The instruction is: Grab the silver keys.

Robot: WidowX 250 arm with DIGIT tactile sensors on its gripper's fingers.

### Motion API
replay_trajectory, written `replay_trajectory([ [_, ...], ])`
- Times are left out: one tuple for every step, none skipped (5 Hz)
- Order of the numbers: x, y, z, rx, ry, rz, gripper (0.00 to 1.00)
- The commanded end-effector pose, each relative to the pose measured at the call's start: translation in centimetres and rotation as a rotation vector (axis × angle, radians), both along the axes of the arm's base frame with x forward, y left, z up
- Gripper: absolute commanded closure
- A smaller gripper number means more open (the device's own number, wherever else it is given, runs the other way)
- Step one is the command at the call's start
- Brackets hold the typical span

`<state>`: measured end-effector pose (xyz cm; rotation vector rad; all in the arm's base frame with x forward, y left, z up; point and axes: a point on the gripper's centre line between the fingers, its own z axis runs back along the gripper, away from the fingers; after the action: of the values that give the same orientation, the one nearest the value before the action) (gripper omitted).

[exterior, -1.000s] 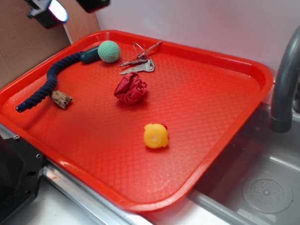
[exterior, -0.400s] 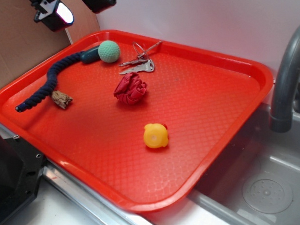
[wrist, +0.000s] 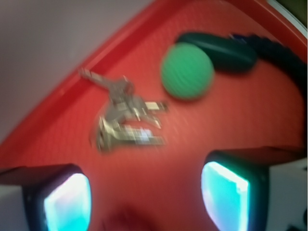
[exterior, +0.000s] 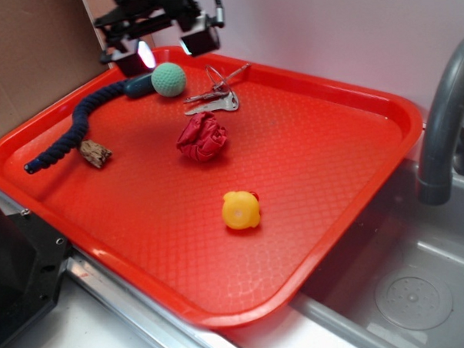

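I am on the approach, my hand (exterior: pixel 169 49) spread and empty at upper left; next, I judge, right and down over the keys (exterior: pixel 217 94).

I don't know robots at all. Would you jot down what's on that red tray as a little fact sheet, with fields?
tray: red plastic, beside a sink
keys: silver keys lying flat near the far rim, untouched
neighbours: green ball just left of the keys; blue rope; red cloth; yellow toy; cork piece
gripper: gripper above the ball, jaws open, holding nothing
wrist view: blurred; keys ahead of the jaws
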<state>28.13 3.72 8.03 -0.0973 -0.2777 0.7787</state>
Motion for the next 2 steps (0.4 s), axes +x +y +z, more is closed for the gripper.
replay_trajectory([
  [2.5,1.1,-0.1,0.035,-0.082,0.043,0.00],
  [4.2,0.5,-1.9,0.019,-0.066,0.009,0.00],
])
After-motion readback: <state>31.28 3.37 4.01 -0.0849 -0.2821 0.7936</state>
